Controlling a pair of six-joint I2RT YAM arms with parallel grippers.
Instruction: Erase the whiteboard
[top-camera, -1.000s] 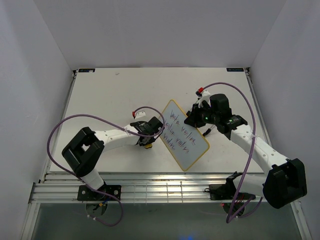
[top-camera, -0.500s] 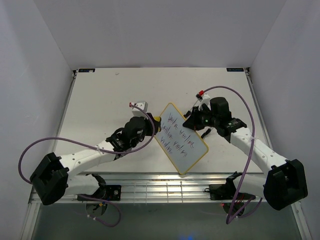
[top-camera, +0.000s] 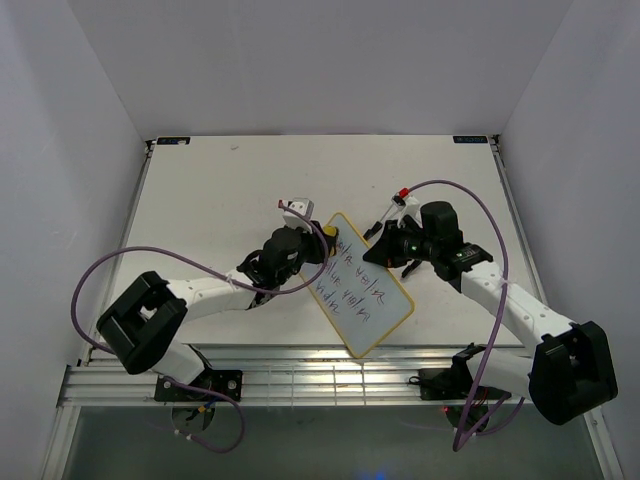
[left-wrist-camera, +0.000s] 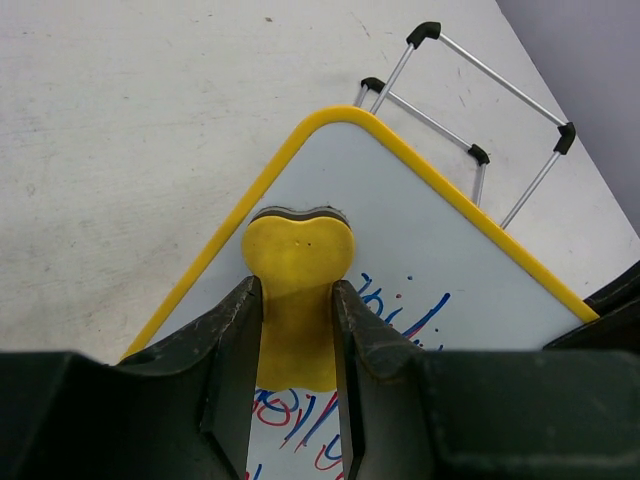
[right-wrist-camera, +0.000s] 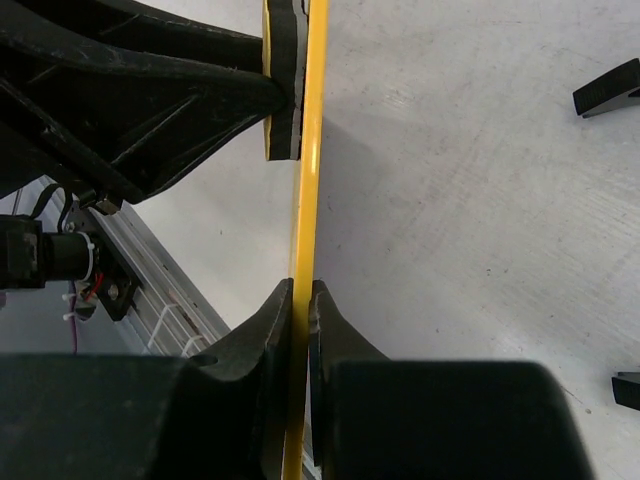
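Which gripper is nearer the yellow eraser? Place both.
Left. The left gripper holds the yellow eraser against the whiteboard; the right gripper clamps the frame farther along.

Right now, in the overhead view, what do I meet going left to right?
The left gripper, the yellow eraser it holds, the right gripper; the whiteboard spans all three, so I leave it out.

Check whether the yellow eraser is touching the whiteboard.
Touching. The right wrist view looks along the whiteboard edge-on, and the yellow eraser has its dark felt flush against the board's face, with no gap between them.
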